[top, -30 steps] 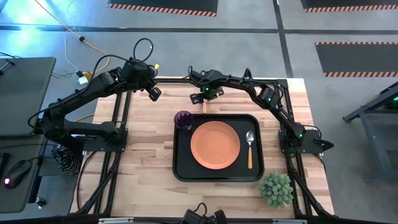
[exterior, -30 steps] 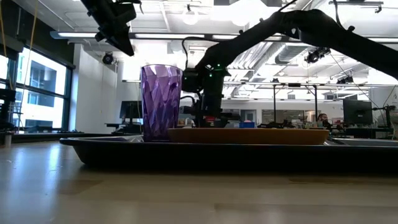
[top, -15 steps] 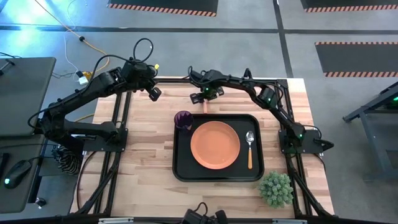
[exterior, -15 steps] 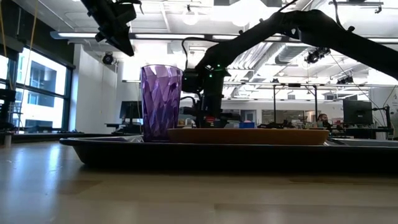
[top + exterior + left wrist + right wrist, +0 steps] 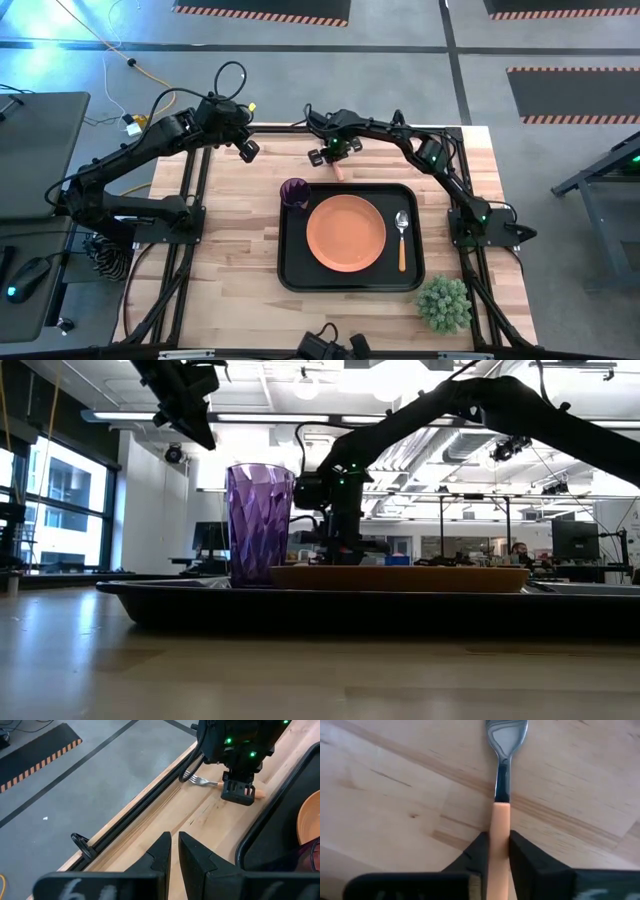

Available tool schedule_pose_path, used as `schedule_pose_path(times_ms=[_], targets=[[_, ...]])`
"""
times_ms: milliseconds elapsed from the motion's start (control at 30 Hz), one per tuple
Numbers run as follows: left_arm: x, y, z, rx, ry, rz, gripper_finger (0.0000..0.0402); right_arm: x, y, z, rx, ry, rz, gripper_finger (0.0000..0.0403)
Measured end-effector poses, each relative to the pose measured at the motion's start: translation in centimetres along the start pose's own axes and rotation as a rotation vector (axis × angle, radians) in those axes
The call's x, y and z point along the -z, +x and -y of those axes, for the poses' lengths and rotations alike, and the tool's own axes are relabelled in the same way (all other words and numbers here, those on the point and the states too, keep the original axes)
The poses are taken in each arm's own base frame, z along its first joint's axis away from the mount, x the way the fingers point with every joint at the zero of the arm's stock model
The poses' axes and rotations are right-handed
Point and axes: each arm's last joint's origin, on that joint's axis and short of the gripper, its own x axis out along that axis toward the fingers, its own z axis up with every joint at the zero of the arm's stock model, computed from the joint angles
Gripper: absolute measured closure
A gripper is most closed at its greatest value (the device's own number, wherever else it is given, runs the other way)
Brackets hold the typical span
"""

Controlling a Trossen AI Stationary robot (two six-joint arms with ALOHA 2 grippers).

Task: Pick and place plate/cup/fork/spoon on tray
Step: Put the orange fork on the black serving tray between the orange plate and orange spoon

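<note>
The fork [image 5: 338, 170] is on the bare wood just beyond the tray's far rim; its silver tines [image 5: 199, 780] point toward the far edge. My right gripper [image 5: 336, 157] stands over it, shut on its pale orange handle. The black tray [image 5: 292, 262] holds the orange plate [image 5: 345, 232], the purple cup [image 5: 294, 191] standing at its far left corner, and the spoon [image 5: 401, 238] lying right of the plate. My left gripper [image 5: 247, 151] hangs shut and empty above the table's far left part. My right gripper pinches the fork's orange handle [image 5: 499, 822] between its two fingers, one on each long side. The fingers [image 5: 239, 794] come from above, pointing down. The handle's free end [image 5: 260, 794] sticks out past them. The fork lies level; whether it is clear of the wood, I cannot tell.
A small green plant [image 5: 443, 303] stands at the table's near right corner. Dark frame rails run along the table's far edge [image 5: 150, 795] and both sides. Bare wood lies left of the tray [image 5: 230, 240].
My right gripper has gone a little toward the table's right edge, closing on the fork's handle, and the fork has gone with it, staying level beyond the tray's far rim.
</note>
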Motion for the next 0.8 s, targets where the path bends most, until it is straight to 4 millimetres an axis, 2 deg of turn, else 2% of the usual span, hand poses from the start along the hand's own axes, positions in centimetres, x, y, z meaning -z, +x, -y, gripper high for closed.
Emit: schedule_pose_path(times_ms=[133, 467, 800], targets=[[0.0, 0.0, 0.0, 0.000, 0.000, 0.000, 0.0378, -0.1, -0.1, 0.2, 0.000, -0.015, -0.001, 0.0377], [0.0, 0.0, 0.0, 0.000, 0.000, 0.000, 0.0378, 0.0, -0.5, 0.2, -0.012, -0.032, -0.011, 0.0379], [0.0, 0.0, 0.0, 0.000, 0.000, 0.000, 0.0378, -0.2, -3.4, 0.4, -0.035, -0.037, 0.053, 0.0380]])
